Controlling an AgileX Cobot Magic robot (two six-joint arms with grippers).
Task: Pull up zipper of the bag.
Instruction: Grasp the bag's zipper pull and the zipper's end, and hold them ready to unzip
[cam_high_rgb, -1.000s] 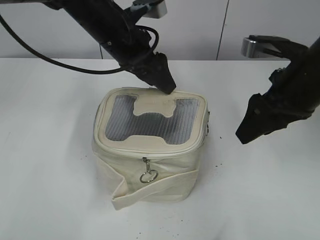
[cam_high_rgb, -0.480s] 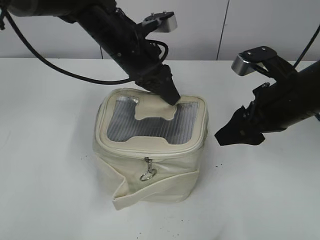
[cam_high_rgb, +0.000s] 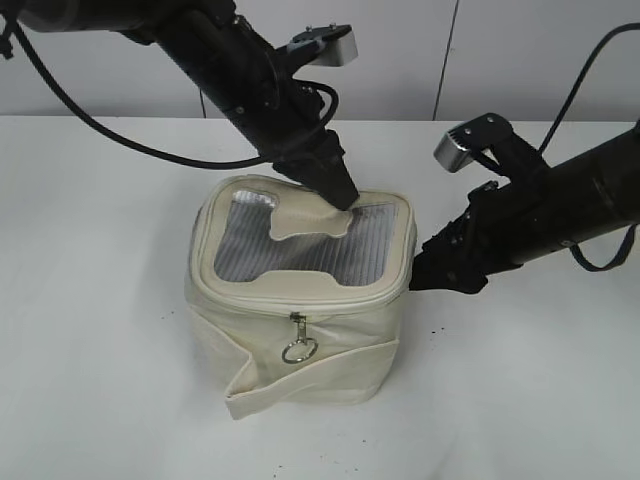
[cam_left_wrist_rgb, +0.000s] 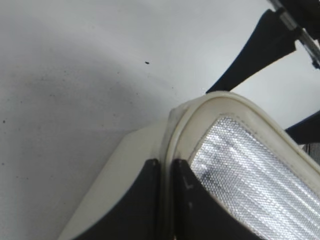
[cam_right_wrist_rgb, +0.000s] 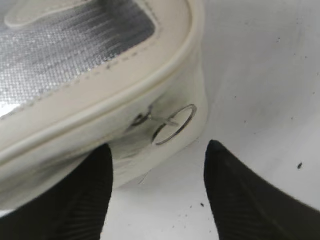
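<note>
White tabletop (cam_high_rgb: 90, 300) carries a cream canvas bag (cam_high_rgb: 300, 300), boxy, with its silver mesh lid panel facing up. Nearest the camera, a ring pull (cam_high_rgb: 298, 350) hangs from the front zipper. At the bag's right side, the right gripper (cam_right_wrist_rgb: 157, 192) stands wide open, its ribbed black fingers (cam_right_wrist_rgb: 235, 200) either side of a second metal ring (cam_right_wrist_rgb: 175, 125), holding nothing. Farther back, the left gripper (cam_left_wrist_rgb: 166, 200) is nearly closed, pressing on the lid's rear rim.
</note>
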